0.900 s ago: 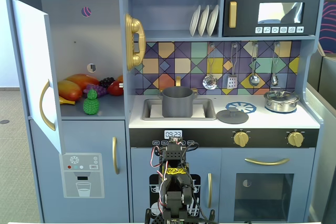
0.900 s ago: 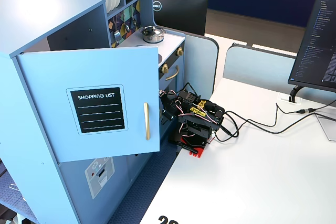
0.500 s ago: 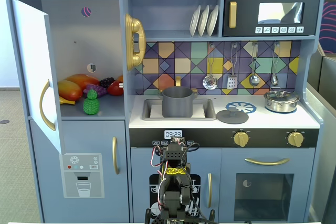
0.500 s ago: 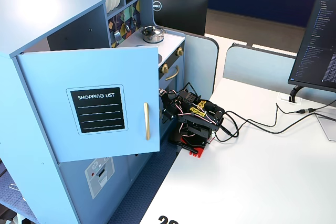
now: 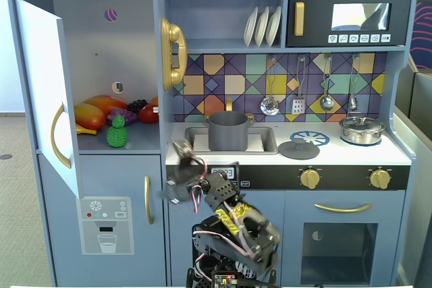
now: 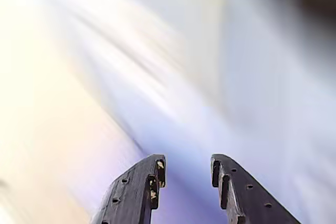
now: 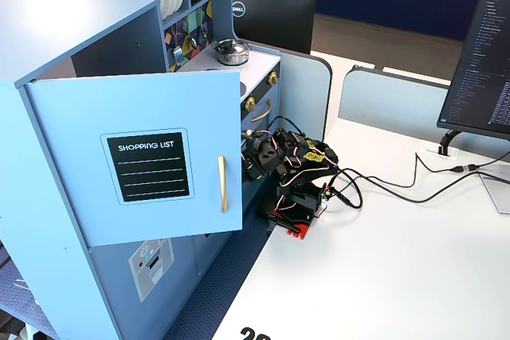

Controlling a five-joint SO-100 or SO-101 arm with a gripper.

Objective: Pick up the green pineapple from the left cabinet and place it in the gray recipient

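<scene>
Black two-finger gripper (image 6: 186,174): fingers parted a little, holding nothing, low before the lower cupboards; wrist view motion-blurred. Advice: raise, swing left, open wider. Small bumpy green plastic pineapple (image 5: 117,133) stands upright on the pale blue cabinet's (image 5: 94,55) shelf, beside the mango. Dark gray cylindrical pot (image 5: 228,131) sits in the sink.

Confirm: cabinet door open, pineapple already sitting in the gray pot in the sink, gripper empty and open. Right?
Not quite. The green pineapple is not in the gray pot; a fixed view shows it on the shelf of the left cabinet, beside the other toy fruit. The rest holds: the door is open, and the wrist view shows the gripper open and empty.
</scene>
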